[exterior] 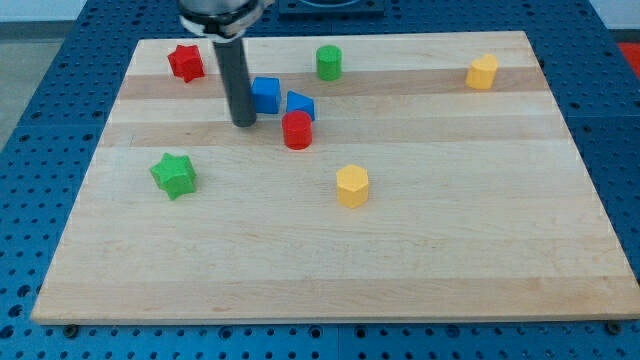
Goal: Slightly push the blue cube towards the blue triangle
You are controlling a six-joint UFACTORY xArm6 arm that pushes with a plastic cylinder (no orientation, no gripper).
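The wooden board (330,260) is shown on a blue table (40,100). The lower half of the board is bare, with wide room toward the bottom edge. The blue cube (265,94) lies in the upper left of the frame, just beside the blue triangle (301,104) at its right; a red cylinder (297,130) touches the triangle from below. The rod is held upright, and my tip (243,124) is set at the cube's lower left, close against it. The rod carries no jaws and nothing is gripped. Along the top edge a red star (186,62), a green cylinder (329,62) and a yellow block (482,72) are seen. A green star (174,175) and a second yellow block (352,186) lie at mid-board.
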